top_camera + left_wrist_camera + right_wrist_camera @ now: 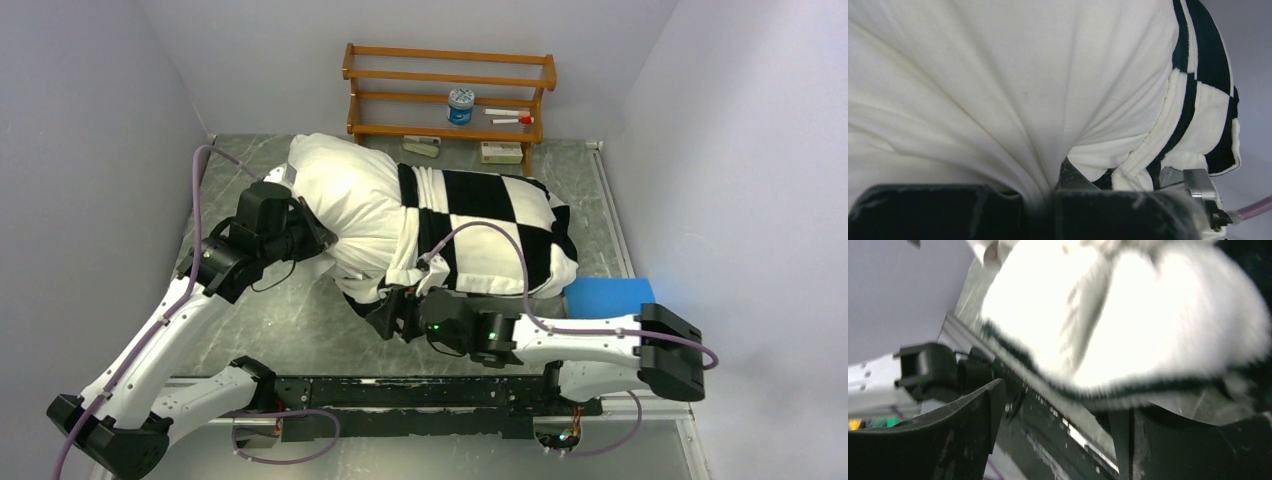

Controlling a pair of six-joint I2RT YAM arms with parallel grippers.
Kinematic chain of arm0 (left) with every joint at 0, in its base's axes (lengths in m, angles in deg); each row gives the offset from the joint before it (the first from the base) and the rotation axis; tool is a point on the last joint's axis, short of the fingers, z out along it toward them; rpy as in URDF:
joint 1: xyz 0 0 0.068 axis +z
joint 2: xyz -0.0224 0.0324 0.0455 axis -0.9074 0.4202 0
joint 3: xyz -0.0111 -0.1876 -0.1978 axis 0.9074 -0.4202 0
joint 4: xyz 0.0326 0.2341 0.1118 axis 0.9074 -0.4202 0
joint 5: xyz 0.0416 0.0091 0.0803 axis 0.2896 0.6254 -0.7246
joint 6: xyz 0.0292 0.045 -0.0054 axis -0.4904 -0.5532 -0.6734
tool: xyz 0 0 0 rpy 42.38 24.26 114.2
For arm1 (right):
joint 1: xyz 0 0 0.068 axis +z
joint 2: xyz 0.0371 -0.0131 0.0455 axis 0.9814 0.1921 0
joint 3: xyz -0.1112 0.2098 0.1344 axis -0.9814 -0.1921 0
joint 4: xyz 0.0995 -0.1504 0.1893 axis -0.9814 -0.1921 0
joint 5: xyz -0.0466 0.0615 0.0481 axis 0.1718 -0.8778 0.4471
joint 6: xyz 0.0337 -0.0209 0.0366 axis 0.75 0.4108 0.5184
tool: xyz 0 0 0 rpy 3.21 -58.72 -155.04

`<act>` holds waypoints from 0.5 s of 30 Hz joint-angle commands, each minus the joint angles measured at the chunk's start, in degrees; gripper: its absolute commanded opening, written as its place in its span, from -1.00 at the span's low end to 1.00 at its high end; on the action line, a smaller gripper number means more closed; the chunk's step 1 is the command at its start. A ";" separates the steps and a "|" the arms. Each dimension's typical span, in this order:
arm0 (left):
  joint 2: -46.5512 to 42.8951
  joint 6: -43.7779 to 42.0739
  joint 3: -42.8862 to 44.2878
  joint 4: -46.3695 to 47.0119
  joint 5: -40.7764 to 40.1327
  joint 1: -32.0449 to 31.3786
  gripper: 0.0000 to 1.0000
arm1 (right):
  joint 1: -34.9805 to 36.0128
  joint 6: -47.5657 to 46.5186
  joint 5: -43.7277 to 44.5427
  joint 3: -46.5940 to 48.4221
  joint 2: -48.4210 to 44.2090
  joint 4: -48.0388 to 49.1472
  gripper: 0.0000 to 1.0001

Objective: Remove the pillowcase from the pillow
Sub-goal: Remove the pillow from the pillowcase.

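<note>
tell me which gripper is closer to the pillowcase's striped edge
Right. The right gripper sits open right at the pillowcase edge; the left gripper pinches the bare pillow further left.

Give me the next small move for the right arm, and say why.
Probably close the right end effector on the pillowcase hem ahead. Its jaws stand open, the striped edge hangs just beyond them, the left end effector pinches the pillow, and the cover is only half off.

Shelf: you have a wooden rack (448, 90) against the far wall.
On it: your blue-lidded jar (460, 105), with a red-tipped pen (512, 119) beside it.
Below: two small boxes (501, 152).
Blue pad (610, 297): at your table's (300, 325) right edge.
</note>
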 commanded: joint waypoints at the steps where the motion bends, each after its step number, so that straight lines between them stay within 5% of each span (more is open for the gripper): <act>1: -1.39 0.14 4.95 5.68 2.26 0.57 -0.91 | 1.60 -0.72 20.46 3.02 8.03 14.16 0.53; 4: -1.45 0.50 5.69 5.41 3.39 0.49 -0.90 | 1.07 1.65 31.38 7.04 13.48 13.59 0.62; 8: -2.05 0.44 6.43 4.55 3.42 0.41 -0.91 | -2.88 9.57 29.28 15.12 18.34 1.13 0.60; 13: -1.61 -1.73 9.27 2.53 1.12 0.41 -0.90 | -3.58 10.27 31.62 16.31 20.06 -10.49 -0.34; 15: -0.76 -3.41 11.44 1.45 -0.17 0.41 -0.90 | -3.58 10.50 32.29 14.05 18.35 -15.96 -0.54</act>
